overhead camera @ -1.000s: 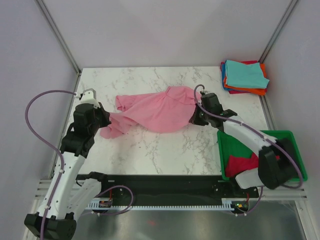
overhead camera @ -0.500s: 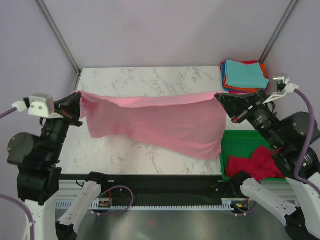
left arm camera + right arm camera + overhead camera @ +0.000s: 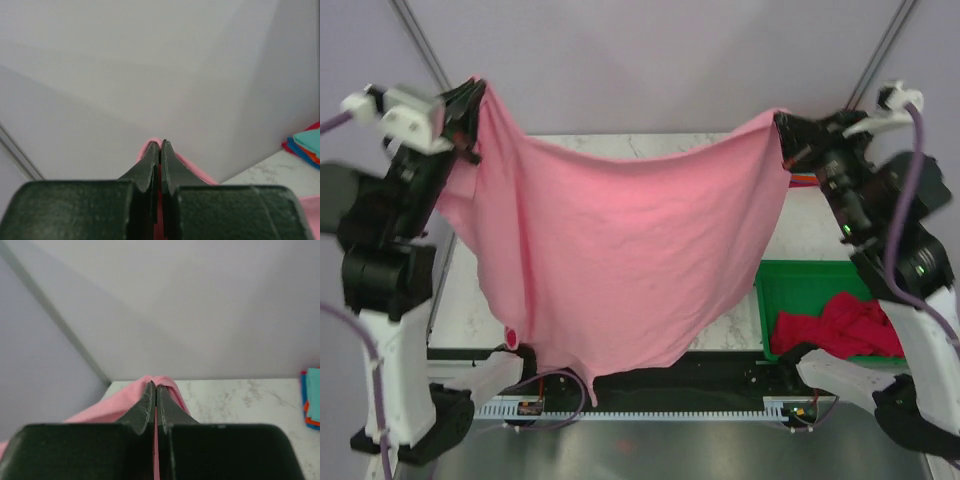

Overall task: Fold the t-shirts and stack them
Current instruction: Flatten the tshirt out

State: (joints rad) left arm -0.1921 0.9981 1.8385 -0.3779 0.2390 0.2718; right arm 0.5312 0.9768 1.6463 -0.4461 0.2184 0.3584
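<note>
Pink t-shirt (image 3: 620, 260) hangs spread wide between my two grippers, held high above the marble table (image 3: 235, 395). My left gripper (image 3: 472, 98) is pressed together on one top corner of the cloth, and in the wrist view pink shows around its closed tips. My right gripper (image 3: 782, 122) pinches the opposite corner the same way. The shirt's top edge sags between them, and the cloth drapes down to a point over the near edge of the table. On my right, a red t-shirt (image 3: 840, 325) lies crumpled in the green bin (image 3: 795, 278). A folded stack (image 3: 312, 397) with a teal piece on top sits at the table's far right corner.
</note>
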